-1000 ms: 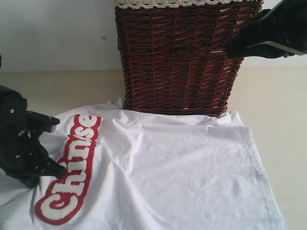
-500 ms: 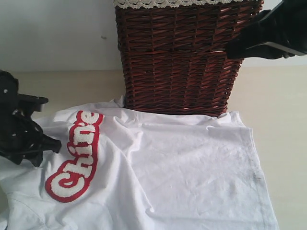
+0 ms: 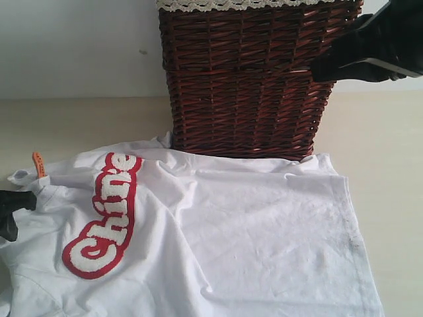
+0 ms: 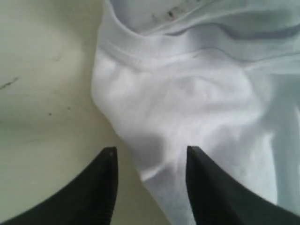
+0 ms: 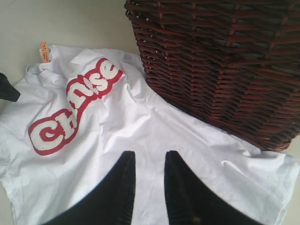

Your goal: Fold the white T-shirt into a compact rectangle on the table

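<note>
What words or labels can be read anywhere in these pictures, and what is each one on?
"Chine": fuzzy white letters edged in red on the white T-shirt; its end is lost in a fold in the exterior view.
"se": that ending shows in the right wrist view, so likely "Chinese".
Orange tag at the neck: print too small to read.
Basket: no text.

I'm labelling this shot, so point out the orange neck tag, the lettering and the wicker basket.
orange neck tag point(image 3: 38, 164): exterior view, its middle.
lettering point(image 3: 109, 211): exterior view, mid-word.
wicker basket point(image 3: 244, 86): exterior view, front wall.
</note>
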Controlling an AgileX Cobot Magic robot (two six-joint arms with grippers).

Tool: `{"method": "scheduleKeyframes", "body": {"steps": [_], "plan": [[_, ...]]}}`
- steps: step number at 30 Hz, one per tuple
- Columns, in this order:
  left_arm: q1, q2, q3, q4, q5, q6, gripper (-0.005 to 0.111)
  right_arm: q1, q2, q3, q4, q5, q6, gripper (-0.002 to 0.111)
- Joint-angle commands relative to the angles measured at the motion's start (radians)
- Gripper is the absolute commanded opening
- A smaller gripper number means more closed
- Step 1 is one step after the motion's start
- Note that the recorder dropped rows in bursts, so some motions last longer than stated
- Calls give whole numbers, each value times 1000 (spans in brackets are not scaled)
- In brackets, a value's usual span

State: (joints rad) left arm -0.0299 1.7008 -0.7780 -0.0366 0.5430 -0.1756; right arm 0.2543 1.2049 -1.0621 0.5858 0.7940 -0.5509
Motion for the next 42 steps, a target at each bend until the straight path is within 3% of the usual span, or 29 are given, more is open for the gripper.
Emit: {"method": "scheduleKeyframes", "body": {"steps": [1,6,8,11,16,19,22,27,30,33,34,35,36,37,38,39,40,42], "plan": [[11,71,7,-38,-27,32,46,2,0,-2,8,1,-4,24],[11,107,7,-38,-51,37,44,2,0,-2,8,1,-4,24],[11,105,7,-38,-40,44,32,2,0,-2,8,1,-4,24],[11,84,7,-38,22,78,0,2,0,-2,8,1,-4,24],[11,9,-85,54,317,105,0,2,0,-2,19,-1,-4,24],[11,-50,-130,85,416,87,0,2,0,-2,19,1,-4,24],[-12,-97,-143,50,400,59,0,2,0,-2,19,2,-4,24],[-145,-90,-152,-73,258,71,0,2,0,-2,19,3,-4,24],[-255,-63,-158,-135,161,119,11,2,0,-2,19,5,-4,24],[-339,-36,-174,-107,127,108,37,2,0,-2,19,7,-4,24],[-350,-18,-179,-49,138,52,55,2,0,-2,19,15,-4,24],[-350,-12,-179,-9,151,32,60,2,0,-2,17,20,-4,24],[-348,-2,-179,126,217,-26,68,2,0,-2,17,26,-4,24],[-348,-2,-179,200,255,-56,69,2,0,-2,17,26,-4,24],[-348,-6,-177,384,370,-134,69,2,0,-2,17,26,-4,24],[-348,-13,-177,439,417,-143,69,2,0,-2,17,26,-4,24],[-342,-43,-176,459,435,-151,69,2,0,-2,17,26,-4,24],[-339,-111,-176,366,338,-100,69,2,0,-2,17,29,-4,24]]}}
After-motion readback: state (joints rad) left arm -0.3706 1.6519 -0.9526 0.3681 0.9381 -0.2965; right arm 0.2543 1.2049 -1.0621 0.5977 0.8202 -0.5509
